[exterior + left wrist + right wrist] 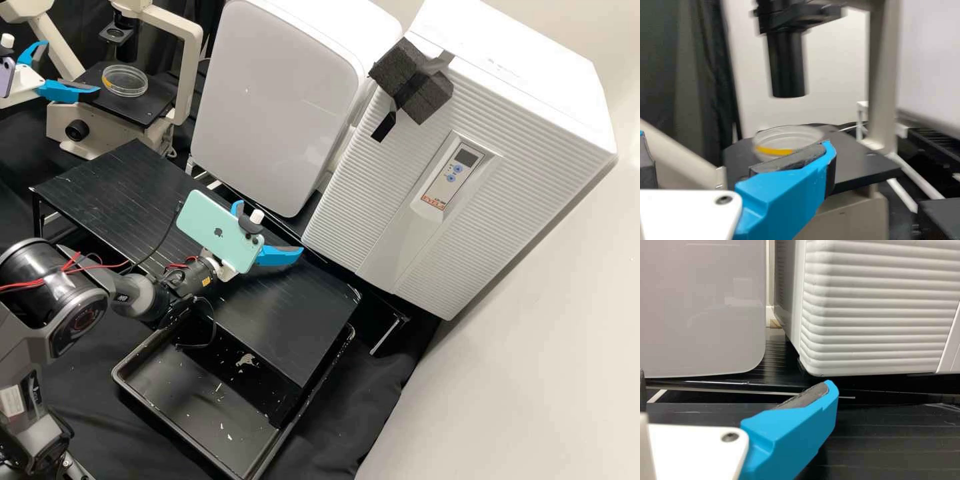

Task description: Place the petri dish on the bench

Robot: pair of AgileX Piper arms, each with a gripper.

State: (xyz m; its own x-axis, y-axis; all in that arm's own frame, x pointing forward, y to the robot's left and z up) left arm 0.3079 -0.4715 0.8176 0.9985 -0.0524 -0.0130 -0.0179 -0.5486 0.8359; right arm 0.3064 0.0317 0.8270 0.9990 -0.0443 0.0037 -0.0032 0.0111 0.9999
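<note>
The round clear dish sits on the flat black plate of the microscope, so it is not on the bench. It has a bright orange-yellow band at one side; I cannot tell if that is inside the dish or stuck on it. In the left wrist view a fat black tube hangs over the plate, with a gap between it and the dish. The left gripper is beside the plate with its jaws spread wide, and one finger points at the dish, very near it; I cannot tell if they touch. Next comes the long black table, with one corner close to the microscope. The right gripper is up over the table, its jaws spread too, with nothing between them. A light green phone is fixed to that arm. The table's near edge hangs over part of a black tray, which has white crumbs and a pale smear on its floor. Behind the table stand two big white boxes, one smooth and one with ridges, with a thin gap between them.
</note>
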